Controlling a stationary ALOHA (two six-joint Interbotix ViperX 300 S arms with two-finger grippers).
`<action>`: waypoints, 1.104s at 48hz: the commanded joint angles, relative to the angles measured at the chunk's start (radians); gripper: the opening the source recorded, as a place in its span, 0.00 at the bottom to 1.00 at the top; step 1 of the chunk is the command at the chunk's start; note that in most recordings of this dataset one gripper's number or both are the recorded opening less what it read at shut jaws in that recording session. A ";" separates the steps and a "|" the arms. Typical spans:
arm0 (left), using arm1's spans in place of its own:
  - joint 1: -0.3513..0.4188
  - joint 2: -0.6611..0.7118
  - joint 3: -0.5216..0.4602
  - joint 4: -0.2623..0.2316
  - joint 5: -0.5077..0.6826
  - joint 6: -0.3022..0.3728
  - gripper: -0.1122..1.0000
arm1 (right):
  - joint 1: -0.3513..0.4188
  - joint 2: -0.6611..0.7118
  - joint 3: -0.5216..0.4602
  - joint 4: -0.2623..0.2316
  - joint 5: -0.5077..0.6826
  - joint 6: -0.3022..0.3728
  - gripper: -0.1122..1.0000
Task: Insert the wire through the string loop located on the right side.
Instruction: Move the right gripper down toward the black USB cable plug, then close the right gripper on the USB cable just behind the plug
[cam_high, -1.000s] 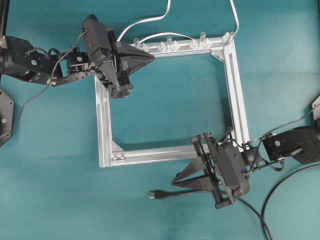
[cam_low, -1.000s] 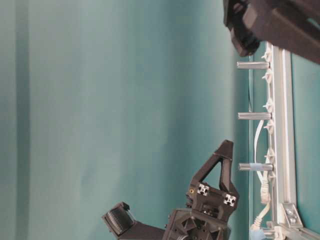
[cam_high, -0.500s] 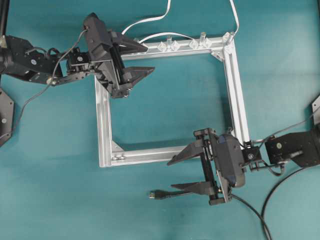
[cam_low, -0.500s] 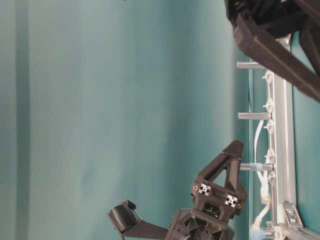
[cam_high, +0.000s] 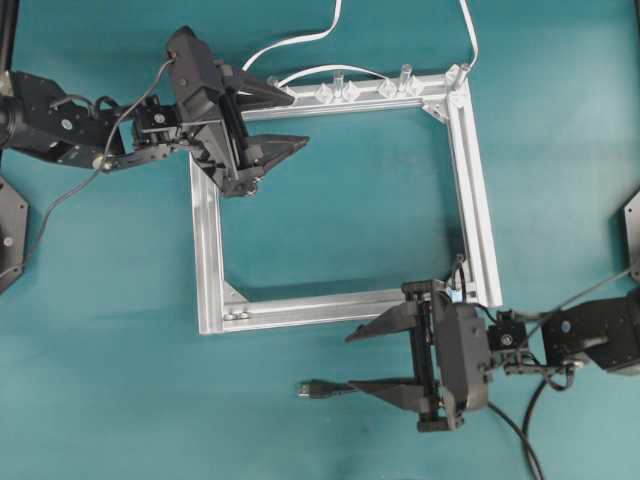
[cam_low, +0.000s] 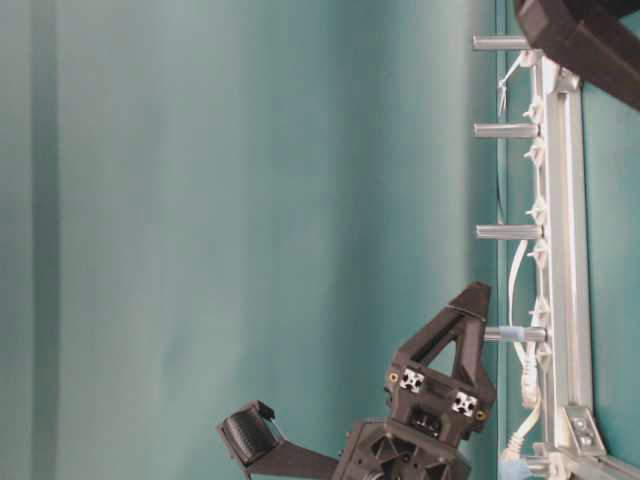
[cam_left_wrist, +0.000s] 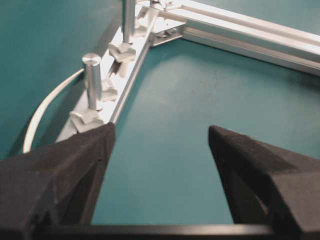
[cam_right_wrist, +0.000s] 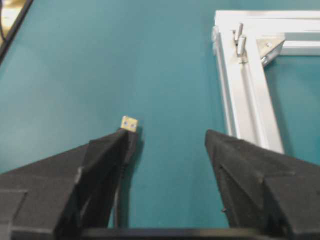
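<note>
Now both sets of jaws stand released, where a second ago they were clenched: the left gripper (cam_high: 290, 122) hangs spread over the far-left corner of the aluminium frame (cam_high: 207, 245). The right gripper (cam_high: 352, 361) has opened near the wire (cam_high: 335, 389), whose plug lies on the tabletop beside one of its jaws. The string loop (cam_high: 458, 272) sits close behind those jaws with no wire through it, so threading looks unstarted and a grasp likely.

1 camera looks straight down on the worktop (cam_high: 110, 330); 1 sits at table level, turned sideways; 2 wrist views look close past each end effector. All share the aluminium frame (cam_high: 207, 250).
</note>
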 joint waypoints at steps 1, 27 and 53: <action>0.003 -0.026 -0.009 0.003 -0.005 -0.006 0.80 | 0.012 -0.014 -0.023 0.052 -0.009 -0.040 0.78; 0.003 -0.026 -0.006 0.003 -0.005 -0.006 0.80 | 0.055 0.061 -0.087 0.083 -0.011 0.014 0.78; -0.015 -0.026 0.000 0.002 -0.005 -0.008 0.80 | 0.078 0.172 -0.129 0.083 -0.034 0.051 0.78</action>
